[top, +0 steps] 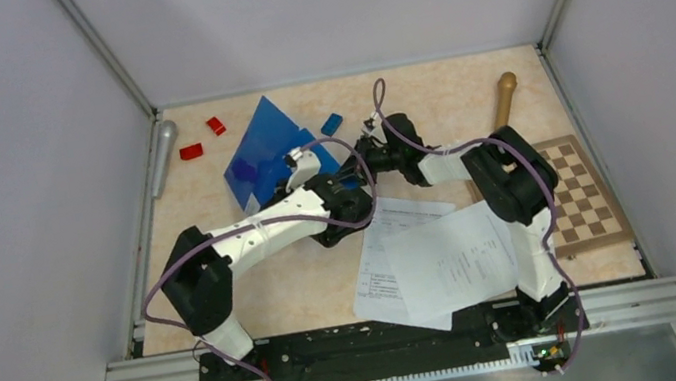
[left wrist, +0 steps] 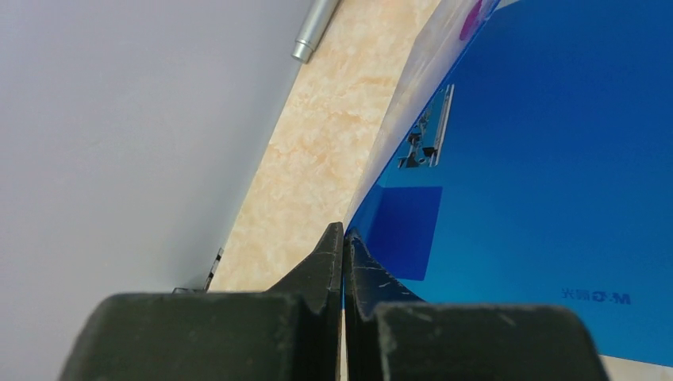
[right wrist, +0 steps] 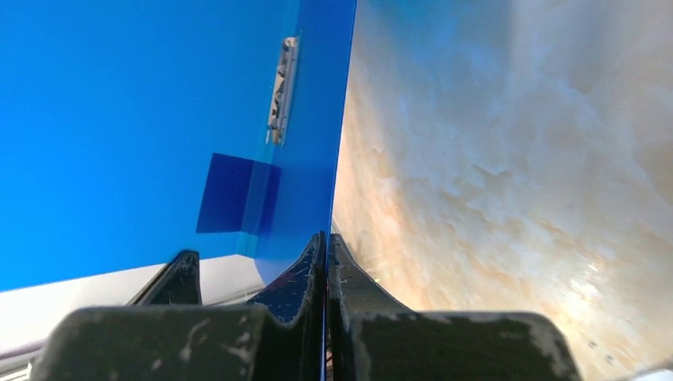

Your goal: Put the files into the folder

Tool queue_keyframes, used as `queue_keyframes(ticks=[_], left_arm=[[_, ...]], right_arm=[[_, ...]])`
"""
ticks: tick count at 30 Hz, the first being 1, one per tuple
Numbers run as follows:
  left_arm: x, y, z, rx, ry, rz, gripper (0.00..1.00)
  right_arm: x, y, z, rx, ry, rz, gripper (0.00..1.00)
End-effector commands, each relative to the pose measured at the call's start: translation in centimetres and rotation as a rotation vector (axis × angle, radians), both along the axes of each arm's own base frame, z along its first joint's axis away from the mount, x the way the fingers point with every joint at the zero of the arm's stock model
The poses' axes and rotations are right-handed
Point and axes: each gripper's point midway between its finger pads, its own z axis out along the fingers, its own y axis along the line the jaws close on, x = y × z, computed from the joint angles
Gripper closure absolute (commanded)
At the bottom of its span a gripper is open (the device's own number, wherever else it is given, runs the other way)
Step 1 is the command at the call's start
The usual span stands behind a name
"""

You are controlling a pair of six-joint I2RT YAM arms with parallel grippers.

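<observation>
The bright-blue folder (top: pixel 265 146) lies open at the back middle of the table, with one cover raised between the two arms. My left gripper (top: pixel 297 162) is shut on a thin edge of a folder cover (left wrist: pixel 555 159); the metal clip (left wrist: pixel 428 131) shows inside. My right gripper (top: pixel 361 157) is shut on the edge of the other cover (right wrist: pixel 119 119), and the clip (right wrist: pixel 282 87) shows there too. The files (top: pixel 435 257), white printed sheets, lie loosely overlapped on the table near the front, right of centre, apart from the folder.
A small blue block (top: pixel 332 123) lies right of the folder. Two red blocks (top: pixel 216 125) and a silver cylinder (top: pixel 162 156) lie to its left. A wooden pestle (top: pixel 503 97) and a chessboard (top: pixel 582 194) sit on the right. Grey walls close three sides.
</observation>
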Motion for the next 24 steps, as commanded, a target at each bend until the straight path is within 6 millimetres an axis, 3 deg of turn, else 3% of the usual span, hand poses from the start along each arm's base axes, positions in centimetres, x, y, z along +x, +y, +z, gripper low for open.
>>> queue_keyframes(ticks=[1, 8, 11, 12, 13, 16, 18, 22, 24], left_arm=[[0.0, 0.1, 4.0, -0.086, -0.086, -0.014, 1.00], [-0.4, 0.1, 9.3, -0.334, -0.208, -0.004, 1.00], [-0.7, 0.2, 10.7, -0.473, -0.275, -0.002, 0.96], [-0.8, 0.1, 10.9, -0.512, -0.290, -0.015, 0.89], [-0.4, -0.7, 11.1, -0.579, -0.313, -0.034, 0.73], [-0.4, -1.8, 11.4, -0.731, -0.331, -0.104, 0.36], [-0.5, -2.5, 11.9, -0.827, -0.348, -0.156, 0.18], [-0.8, -2.8, 12.9, -0.940, -0.392, -0.221, 0.02], [-0.8, -2.4, 13.3, -0.944, -0.403, -0.221, 0.01]], right_arm=[[0.0, 1.7, 6.2, 0.107, -0.198, 0.044, 1.00], [-0.3, 0.9, 15.9, 0.147, -0.483, 0.038, 1.00], [0.2, -0.3, 18.6, 0.040, -0.583, -0.012, 1.00], [0.7, -1.1, 19.3, -0.013, -0.622, -0.054, 1.00], [0.9, -2.1, 20.8, -0.053, -0.675, -0.103, 1.00], [2.2, -5.4, 22.3, -0.208, -0.781, -0.256, 1.00], [2.5, -7.3, 23.1, -0.287, -0.831, -0.321, 1.00], [2.4, -9.9, 22.7, -0.408, -0.875, -0.368, 1.00], [2.0, -10.3, 21.8, -0.424, -0.868, -0.353, 1.00]])
